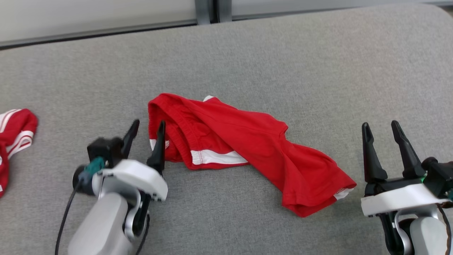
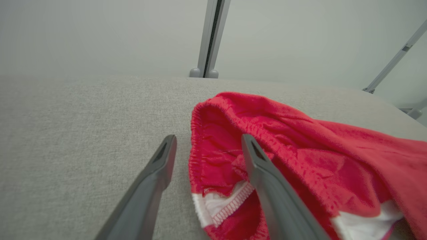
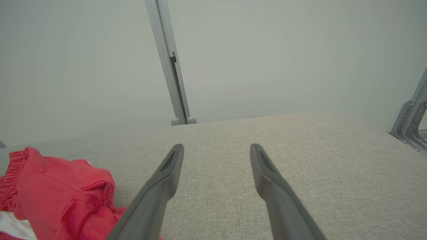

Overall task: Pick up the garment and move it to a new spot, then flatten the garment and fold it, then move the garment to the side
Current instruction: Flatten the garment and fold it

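The red shorts (image 1: 244,148) lie crumpled on the worktop (image 1: 283,63), the left gripper (image 1: 149,123) at their 9 o'clock edge, the right gripper (image 1: 379,123) apart at 3 o'clock, both with fingers spread and empty, so I fear a shallow pinch may catch one layer only and slip.

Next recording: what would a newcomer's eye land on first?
First, the crumpled red garment with white trim, central on the grey fabric surface. The open left gripper straddles its elastic waistband edge; the open right gripper sits apart from its other end. Another red-and-white striped cloth lies at far left.
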